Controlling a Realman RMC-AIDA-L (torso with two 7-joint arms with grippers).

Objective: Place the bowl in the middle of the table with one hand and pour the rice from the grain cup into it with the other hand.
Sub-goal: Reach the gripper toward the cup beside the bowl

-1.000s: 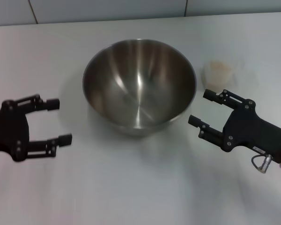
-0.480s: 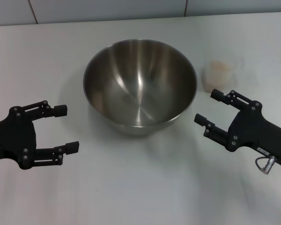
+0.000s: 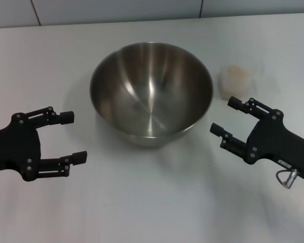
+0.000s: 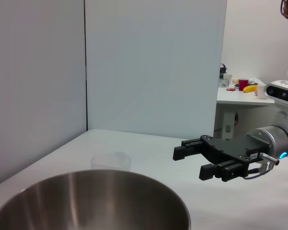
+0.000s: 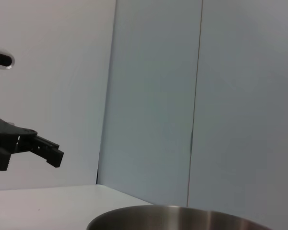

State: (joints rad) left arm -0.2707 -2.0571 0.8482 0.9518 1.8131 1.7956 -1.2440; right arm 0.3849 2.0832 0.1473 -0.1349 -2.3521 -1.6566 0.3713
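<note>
The bowl stands upright near the middle of the counter. The cup with rice stands just beside it on the right. The left pincer is released and empty, left of the bowl. The right pincer is also released, near the cup but apart from it.

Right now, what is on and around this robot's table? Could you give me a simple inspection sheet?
Surface: white table, smooth.
Job's things: steel bowl at the middle, no rice in it; grain cup with rice upright to its right, apart from it.
Clutter: nothing seen.
Grippers: left gripper open, left of the bowl; right gripper open, near the cup, touching nothing.
Cables: metal connector on the right arm.
Surroundings: pale wall panels; side table with items beyond.
</note>
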